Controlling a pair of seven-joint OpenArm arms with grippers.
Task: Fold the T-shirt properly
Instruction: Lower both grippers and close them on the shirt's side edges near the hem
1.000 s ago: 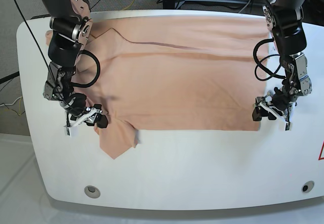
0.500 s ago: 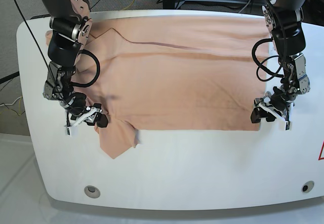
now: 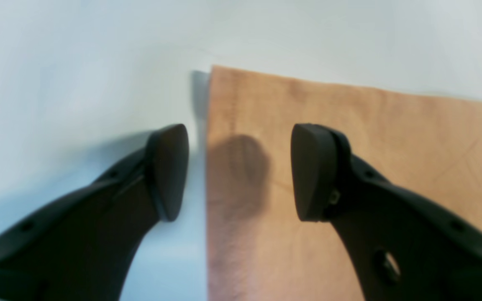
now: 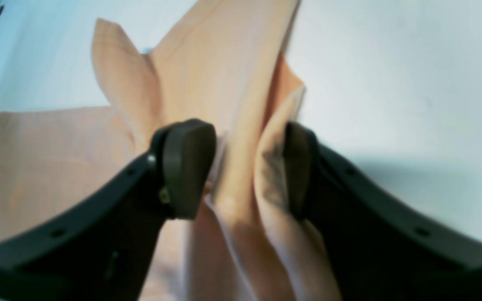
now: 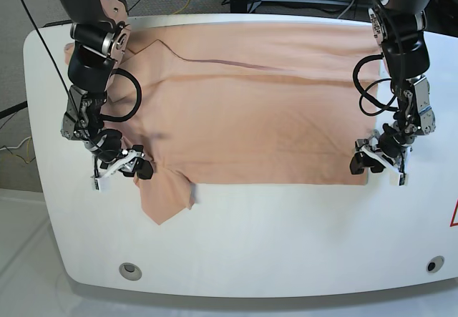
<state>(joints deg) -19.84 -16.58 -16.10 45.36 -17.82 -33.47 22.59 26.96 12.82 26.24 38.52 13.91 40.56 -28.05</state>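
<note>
1. Two sets of jaws, both down at the near edge of the T-shirt [image 5: 257, 109]. My left jaws [image 3: 239, 171] stand apart, straddling the shirt's straight side edge: one fingertip [image 3: 169, 169] over bare white worktop [image 5: 286, 238], the other over peach cloth, with nothing pinched between them.
2. My right jaws [image 4: 249, 167] are closed partway on a bunched, raised fold of the same cloth; fabric fills the gap and presses against both pads.
3. From the base view, my left jaws [image 5: 377, 161] sit at the shirt's near corner on that view's right, and my right jaws [image 5: 123, 167] at the near corner on its left, just beside the sleeve [image 5: 166, 199].
4. That sleeve pokes out toward the near edge of the worktop as a pointed flap.
5. Beyond that, the shirt lies spread wide across the far half of the worktop, with a long crease running across it and a second fold line near the far edge.
</note>
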